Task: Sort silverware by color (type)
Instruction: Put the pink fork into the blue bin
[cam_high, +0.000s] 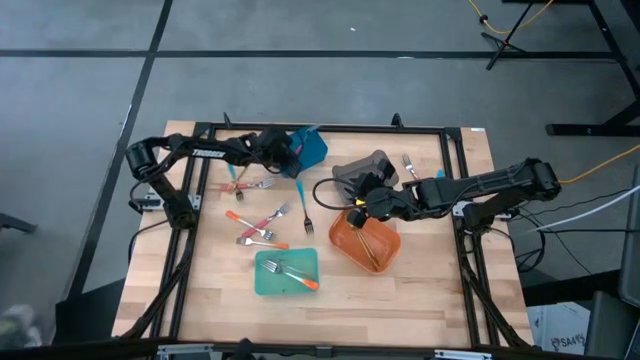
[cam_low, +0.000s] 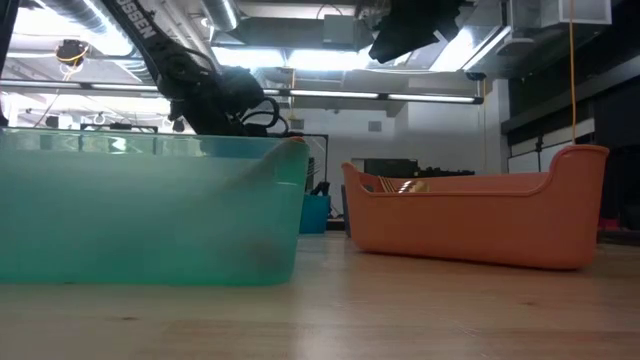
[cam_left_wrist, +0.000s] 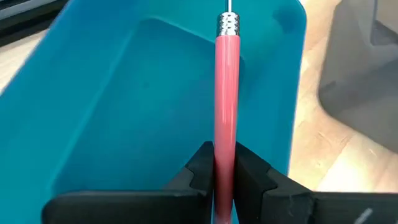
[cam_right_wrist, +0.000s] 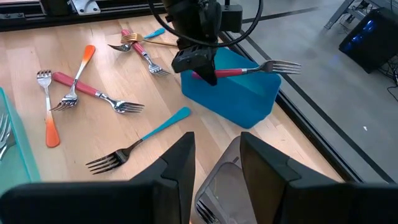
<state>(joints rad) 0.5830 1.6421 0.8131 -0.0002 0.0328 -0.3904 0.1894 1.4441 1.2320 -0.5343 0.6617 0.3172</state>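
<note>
From above, four bins sit on the wooden surface (cam_high: 420, 300): a blue bin (cam_high: 310, 148) near the far edge, a grey bin (cam_high: 362, 172) beside it, an orange bin (cam_high: 366, 241) in front of the grey one, and a teal bin (cam_high: 286, 272) nearest the front. The teal bin holds an orange-handled fork (cam_high: 292, 275), the orange bin holds gold utensils (cam_high: 372, 246), and the grey bin's contents cannot be told here. Loose forks lie between the bins, among them a blue-handled fork (cam_high: 304, 205) and a cluster with pink and orange handles (cam_high: 258, 228); one more fork (cam_high: 409, 165) lies just beyond the grey bin. The left gripper (cam_high: 285, 150) is at the blue bin, and the right gripper (cam_high: 358, 203) hangs between the grey and orange bins. At table height, the teal bin (cam_low: 150, 210) fills the near side, the orange bin (cam_low: 480, 215) stands beside it with gold pieces showing over its rim, and the left arm overhead bears letters reading "OSSEN". The left wrist camera shows its jaws clenched on a pink-handled fork (cam_left_wrist: 226, 106) held over the blue bin (cam_left_wrist: 124, 112), whose visible inside is bare. The right wrist camera shows the right gripper (cam_right_wrist: 216, 168) with its jaws parted and grasping nothing above the grey bin (cam_right_wrist: 227, 186), where fork tines show inside, and farther off the left gripper (cam_right_wrist: 205, 70) holding the pink-handled fork (cam_right_wrist: 249, 70) level across the blue bin (cam_right_wrist: 236, 93), tines past the rim.
</note>
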